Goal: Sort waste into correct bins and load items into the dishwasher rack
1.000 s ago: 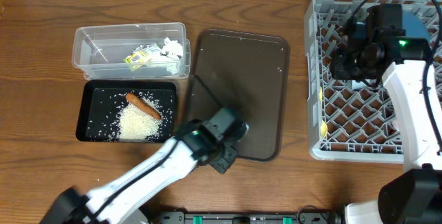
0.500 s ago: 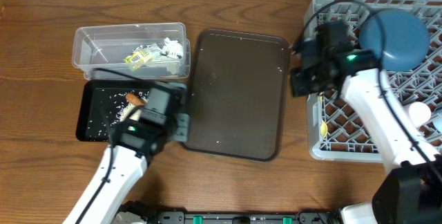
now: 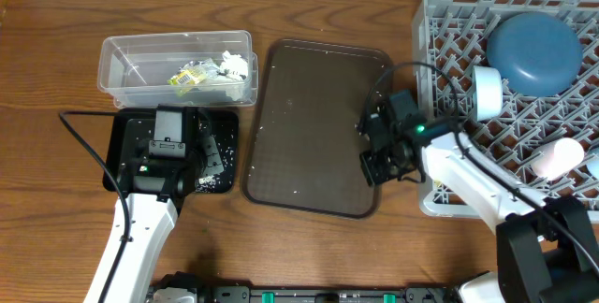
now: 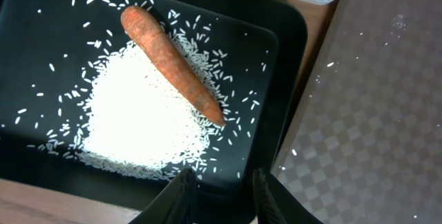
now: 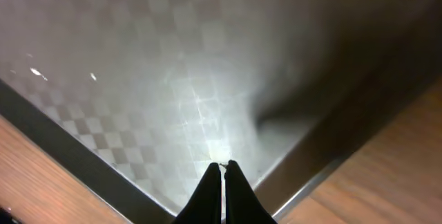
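claws: left claw (image 4: 222, 177) is open a little - its two dark fingers stand apart with a gap and nothing between them. it hangs over the black tray (image 4: 41, 16), near the tray's edge that borders the brown serving tray (image 4: 373, 113). right in front of it is a pile of white rice (image 4: 141, 124) with stray grains scattered across the tray floor. orange carrot (image 4: 173, 63) lies slanted across the top of the pile, touching it. clear tub (image 3: 126, 55) sits just behind the black tray, with crumpled tissue (image 3: 234, 64) and a yellow-green wrapper (image 3: 185, 79) inside at its right end.

right claw (image 5: 224, 165) is closed, fingers pressed together and holding nothing. it points down at the checkered floor of the brown serving tray, close to a rim corner - cannot tell if the tips touch it. in the overhead view that arm sits over the tray's right side, just beside the grey rack (image 3: 449, 22). dark blue dish (image 3: 533, 52) rests in the rack's far part, with a pale round item (image 3: 487, 93) just beside it; cannot tell if that is a cup or a bowl. pink-white cup (image 3: 559, 158) lies further right in the rack. everything stands on the wooden bench (image 3: 56, 22).
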Motion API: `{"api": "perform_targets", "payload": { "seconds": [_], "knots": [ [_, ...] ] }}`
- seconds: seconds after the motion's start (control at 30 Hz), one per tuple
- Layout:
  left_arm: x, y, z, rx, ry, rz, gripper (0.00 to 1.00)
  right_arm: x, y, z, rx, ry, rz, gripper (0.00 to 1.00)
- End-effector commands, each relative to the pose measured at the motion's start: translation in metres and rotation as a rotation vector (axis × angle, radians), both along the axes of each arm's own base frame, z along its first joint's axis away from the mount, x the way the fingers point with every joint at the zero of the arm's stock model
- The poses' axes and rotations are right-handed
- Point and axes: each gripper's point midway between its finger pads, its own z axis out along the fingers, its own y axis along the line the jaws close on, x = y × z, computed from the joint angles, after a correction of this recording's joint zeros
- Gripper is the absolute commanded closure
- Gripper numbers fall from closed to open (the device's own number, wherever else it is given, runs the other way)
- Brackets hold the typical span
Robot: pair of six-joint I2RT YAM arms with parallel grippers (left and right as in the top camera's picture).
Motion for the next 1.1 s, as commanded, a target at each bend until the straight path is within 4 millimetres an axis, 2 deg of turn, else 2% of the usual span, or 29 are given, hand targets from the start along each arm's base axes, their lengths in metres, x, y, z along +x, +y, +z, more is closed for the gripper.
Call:
{"api": "perform_targets", "payload": {
  "seconds": [0.0,0.17,0.57,0.97,1.07],
  "knots": [
    [0.004,0.004,0.007,0.005,-0.021,0.025,0.69,-0.013,0.005,-0.004,0.026,0.022,-0.013,0.98],
    [0.004,0.004,0.007,0.005,-0.021,0.025,0.69,-0.020,-0.002,-0.012,-0.006,0.042,-0.025,0.99],
    [0.004,0.004,0.007,0.005,-0.021,0.025,0.68,-0.019,-0.037,-0.022,-0.199,0.046,-0.191,0.99],
    [0.004,0.004,0.007,0.005,-0.021,0.025,0.68,-0.016,-0.038,-0.022,-0.203,0.034,-0.198,0.99],
    [0.004,0.004,0.007,0.005,-0.020,0.025,0.61,-0.013,-0.040,-0.022,-0.217,0.016,-0.202,0.99]
  ]
}}
